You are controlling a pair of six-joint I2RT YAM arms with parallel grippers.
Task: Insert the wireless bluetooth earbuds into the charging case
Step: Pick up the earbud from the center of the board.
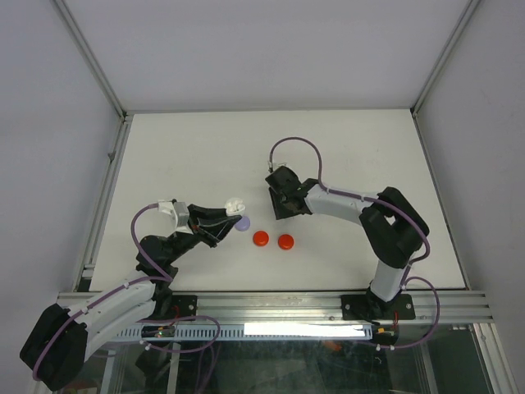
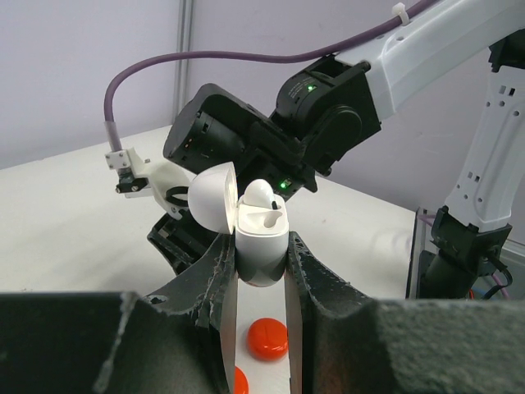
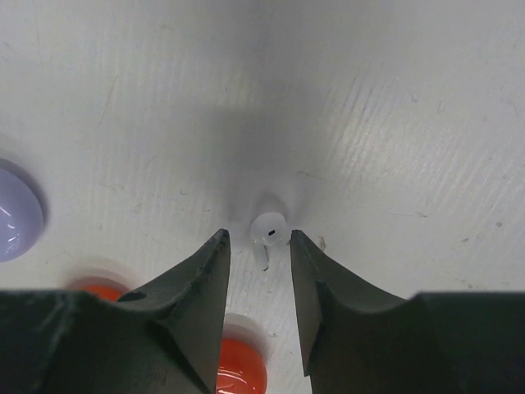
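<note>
My left gripper (image 2: 261, 256) is shut on the white charging case (image 2: 261, 246), holding it upright above the table with its lid (image 2: 212, 197) swung open to the left. One white earbud (image 2: 260, 192) sits in a socket of the case; the socket beside it shows empty. In the top view the case (image 1: 235, 204) is at the left gripper's (image 1: 226, 215) tip. My right gripper (image 3: 258, 236) points down at the table, open, with a second white earbud (image 3: 268, 228) lying between its fingertips, a gap on each side. The right gripper (image 1: 285, 207) is right of the case.
Two red discs (image 1: 260, 238) (image 1: 285, 241) lie on the white table (image 1: 189, 156) in front of the grippers, and a lilac disc (image 1: 243, 223) lies just under the case. In the right wrist view the lilac disc (image 3: 16, 215) is at far left and a red disc (image 3: 243, 371) is under the fingers.
</note>
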